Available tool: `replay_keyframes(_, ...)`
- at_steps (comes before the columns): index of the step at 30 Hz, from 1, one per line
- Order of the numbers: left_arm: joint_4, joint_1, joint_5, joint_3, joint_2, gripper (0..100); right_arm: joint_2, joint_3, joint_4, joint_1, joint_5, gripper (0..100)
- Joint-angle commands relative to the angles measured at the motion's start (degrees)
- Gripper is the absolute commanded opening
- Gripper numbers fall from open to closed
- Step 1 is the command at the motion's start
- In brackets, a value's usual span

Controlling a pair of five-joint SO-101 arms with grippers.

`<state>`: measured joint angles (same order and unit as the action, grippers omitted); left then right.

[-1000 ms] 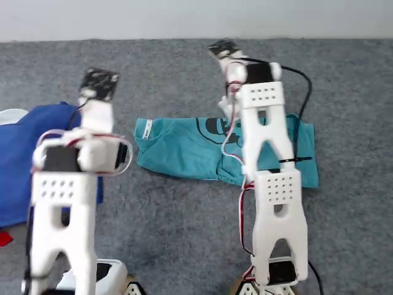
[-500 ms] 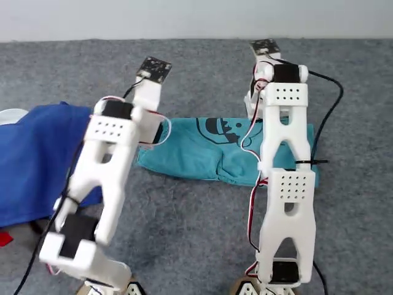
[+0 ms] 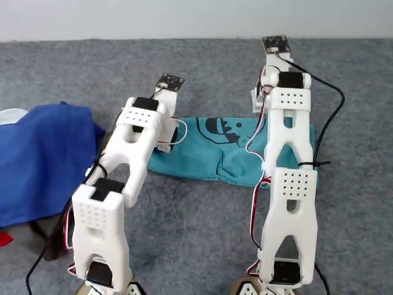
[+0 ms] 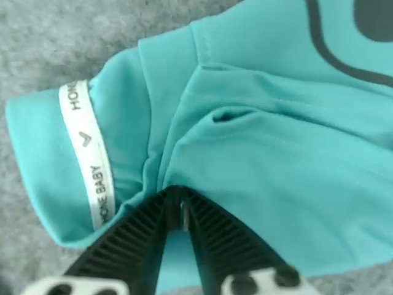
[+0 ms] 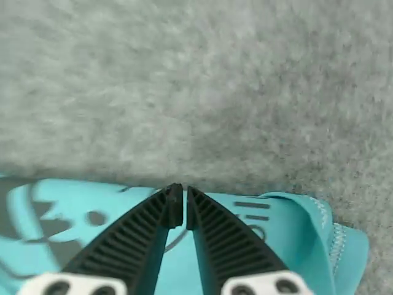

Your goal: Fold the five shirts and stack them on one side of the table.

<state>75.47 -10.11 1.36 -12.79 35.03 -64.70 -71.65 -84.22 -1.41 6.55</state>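
Landmark: the teal shirt (image 3: 215,153), lying partly folded and rumpled across the grey table (image 3: 184,239), in front of both arms.

The left gripper (image 4: 178,195) is over the shirt's collar end, close to the white neck tape (image 4: 86,153). Its fingers are closed tip to tip on a crease. No cloth is clearly caught between them, so it counts as empty. The right gripper (image 5: 179,195) sits at the shirt's far edge, above the dark print. Its fingers are also pressed together and hold nothing.

Risks:
- Closed fingers cannot pinch. If either gripper goes down as it is, it will likely just push the cloth and bunch it more.
- The collar end is already doubled into several layers. A grab there may take only the top layer, or all of them, and the fold would come out skewed.
- The right tips are right on the hem line. A slightly long reach would land on bare table and miss.
- The blue shirt (image 3: 43,160) lies near the teal shirt's collar end, on the left arm's side. A wide swing of the left arm could drag it.

Counts:
- 2 arms, 2 grippers.
- 2 shirts for sure (1 teal, 1 blue).
- Beyond the blue shirt, away from the teal one, there is 1 white patch (image 3: 9,115) and 1 red scrap (image 3: 3,238). Cannot tell if these are shirts.
- Five shirts are not countable here.
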Motion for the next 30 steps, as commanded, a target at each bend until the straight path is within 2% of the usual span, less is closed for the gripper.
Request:
replay_keyframes(1,2.73,-0.35,0.44,-6.11,3.16,2,-0.48,-2.29,1.45,-2.86,-0.44,2.5)
replay_keyframes(14,16.88,0.18,0.53,-26.51,17.85,2,-2.33,-2.29,1.54,-19.03,-0.26,2.5)
replay_keyframes(19,18.81,0.18,0.53,-30.81,20.66,2,-1.71,-2.37,2.68,-25.71,5.63,2.5)
replay_keyframes(22,19.25,0.18,0.53,-31.87,21.27,2,-0.84,-5.36,1.19,-28.35,6.68,2.5)
replay_keyframes(26,19.25,0.09,0.53,-32.04,21.01,2,0.75,-11.43,-3.74,-26.95,6.77,2.5)
replay_keyframes(30,18.99,-0.26,0.53,-32.22,20.92,1,0.75,-18.46,-8.13,-19.56,6.77,2.5)
